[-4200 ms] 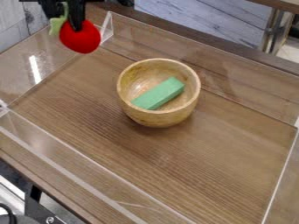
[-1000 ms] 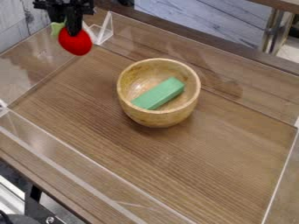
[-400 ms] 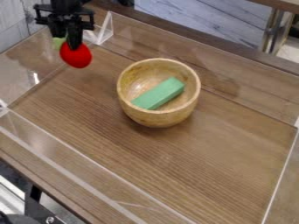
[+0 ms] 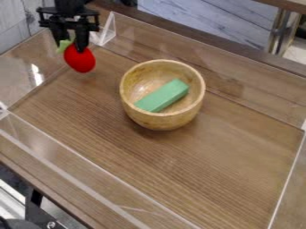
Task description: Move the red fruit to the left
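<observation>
The red fruit (image 4: 80, 60), small, round and bright red, lies on the wooden table (image 4: 180, 170) at the far left, close to the clear wall. My gripper (image 4: 73, 45) hangs right over it, its dark fingers (image 4: 63, 41) pointing down on either side of the fruit's top. The fingers stand a little apart and look open, no longer pressing the fruit. The fruit's green top is mostly hidden behind the fingers.
A wooden bowl (image 4: 129, 103) holding a green rectangular block (image 4: 162, 95) stands near the table's middle, to the right of the fruit. Clear plastic walls (image 4: 36, 134) ring the table. A small clear stand (image 4: 106, 29) sits just behind the gripper.
The gripper came down with the red fruit, from hanging above the table to the surface. Its fingers have spread apart around the fruit's top.
</observation>
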Controlling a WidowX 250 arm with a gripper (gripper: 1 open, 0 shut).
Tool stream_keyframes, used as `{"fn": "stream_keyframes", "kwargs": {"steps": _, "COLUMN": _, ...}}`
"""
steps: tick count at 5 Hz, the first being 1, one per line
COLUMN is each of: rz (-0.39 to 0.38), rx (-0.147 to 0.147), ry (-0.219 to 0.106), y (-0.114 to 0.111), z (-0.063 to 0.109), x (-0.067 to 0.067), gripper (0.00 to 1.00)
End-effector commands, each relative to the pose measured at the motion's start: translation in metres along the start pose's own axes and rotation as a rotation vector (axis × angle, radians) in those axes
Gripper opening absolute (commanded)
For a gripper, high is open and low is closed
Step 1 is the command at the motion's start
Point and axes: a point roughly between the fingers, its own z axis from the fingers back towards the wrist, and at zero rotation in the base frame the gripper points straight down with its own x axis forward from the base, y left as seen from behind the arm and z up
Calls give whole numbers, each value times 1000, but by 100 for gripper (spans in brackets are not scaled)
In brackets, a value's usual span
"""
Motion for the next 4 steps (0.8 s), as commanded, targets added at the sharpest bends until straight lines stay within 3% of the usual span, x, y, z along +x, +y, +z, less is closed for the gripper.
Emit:
{"fn": "stream_keyframes", "kwargs": {"steps": 1, "rz": -1, "rx": 1, "ry": -53, "y": -2, "z": 23, "x": 12, "gripper": 100}}
{"fn": "stream_keyframes", "kwargs": {"steps": 3, "rz": 37, "rx": -79, "ry": -37, "y": -7, "z": 58, "x": 8, "gripper": 100}}
{"fn": "stream_keyframes", "kwargs": {"steps": 4, "rz": 91, "rx": -85, "ry": -37, "y": -6, "z": 58, "x": 9, "gripper": 100}}
